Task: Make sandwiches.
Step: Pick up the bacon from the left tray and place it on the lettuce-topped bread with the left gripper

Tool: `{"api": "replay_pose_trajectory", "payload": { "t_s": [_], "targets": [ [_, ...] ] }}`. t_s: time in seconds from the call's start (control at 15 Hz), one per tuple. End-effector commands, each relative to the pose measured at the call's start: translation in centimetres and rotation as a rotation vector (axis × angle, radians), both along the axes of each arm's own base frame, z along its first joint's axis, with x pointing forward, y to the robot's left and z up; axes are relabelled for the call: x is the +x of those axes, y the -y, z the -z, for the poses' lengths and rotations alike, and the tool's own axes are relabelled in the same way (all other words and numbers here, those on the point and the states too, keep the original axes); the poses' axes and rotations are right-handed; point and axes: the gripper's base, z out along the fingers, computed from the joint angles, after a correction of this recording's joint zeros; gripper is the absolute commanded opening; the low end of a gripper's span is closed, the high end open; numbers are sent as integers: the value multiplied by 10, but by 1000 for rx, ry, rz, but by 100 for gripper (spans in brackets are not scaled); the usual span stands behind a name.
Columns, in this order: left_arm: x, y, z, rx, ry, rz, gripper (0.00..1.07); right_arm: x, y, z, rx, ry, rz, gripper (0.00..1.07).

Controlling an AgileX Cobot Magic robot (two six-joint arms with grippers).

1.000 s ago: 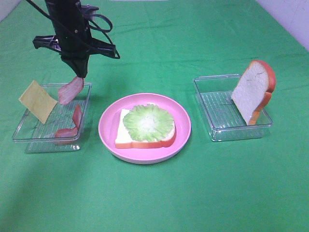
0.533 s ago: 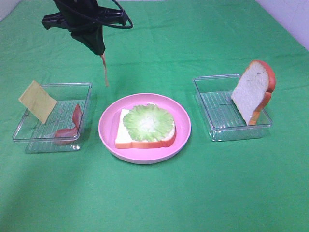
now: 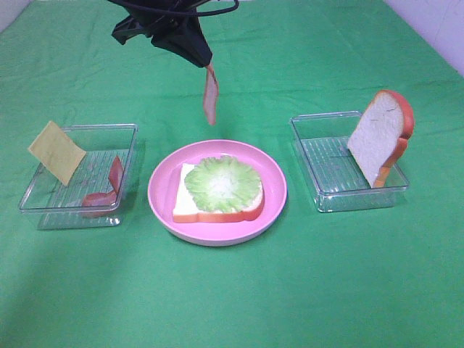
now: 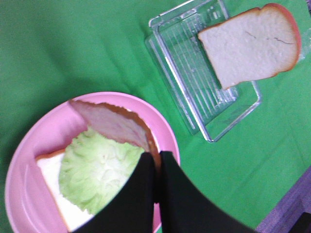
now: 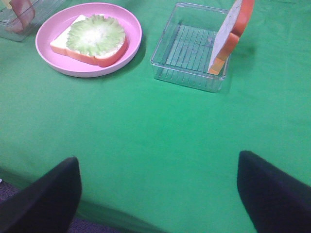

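Note:
My left gripper [image 3: 202, 58] hangs high over the far edge of the pink plate [image 3: 161, 190], shut on a reddish-pink bacon strip [image 3: 210, 94] that dangles below it. On the plate lies a bread slice [image 3: 187, 206] topped with green lettuce [image 3: 221, 183]. In the left wrist view the closed gripper [image 4: 156, 158] pinches the bacon [image 4: 112, 121] above the lettuce [image 4: 99, 167]. A second bread slice [image 3: 380, 134] leans upright in the right clear tray [image 3: 330, 181]. The yellow cheese [image 3: 56, 151] and another bacon strip [image 3: 106, 186] sit in the left clear tray [image 3: 43, 206]. My right gripper [image 5: 158, 194] is open and empty, high over the cloth.
A green cloth [image 3: 232, 290] covers the whole table. The right wrist view shows the plate [image 5: 133, 29], the right tray [image 5: 192, 48] and the leaning bread [image 5: 228, 34] ahead of the open fingers [image 5: 48, 194].
My left gripper has lifted the bacon strip out of the left tray and carried it right, to above the plate's far edge. The right side has not changed.

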Motion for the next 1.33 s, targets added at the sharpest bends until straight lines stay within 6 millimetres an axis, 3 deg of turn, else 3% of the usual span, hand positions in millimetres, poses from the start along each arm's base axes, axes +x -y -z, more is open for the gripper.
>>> {"api": "replay_pose_trajectory", "payload": {
  "t_s": [0.07,0.2,0.4,0.6,0.8,0.93,1.33],
  "targets": [
    [-6,7,-7,-63,-14,50,0,-1,1,-1,5,20,1,80],
    [-9,9,-3,-79,-55,84,0,-1,1,-1,5,20,1,80],
    [-13,19,26,-99,-169,141,0,-1,1,-1,5,20,1,80],
    [-22,36,54,-75,-234,169,0,-1,1,-1,5,20,1,80],
    [-28,54,71,-75,-245,194,0,-1,1,-1,5,20,1,80],
    [-28,54,79,-53,-265,204,0,-1,1,-1,5,20,1,80],
    [-19,30,95,251,-222,110,0,-1,1,-1,5,20,1,80]
  ]
}}
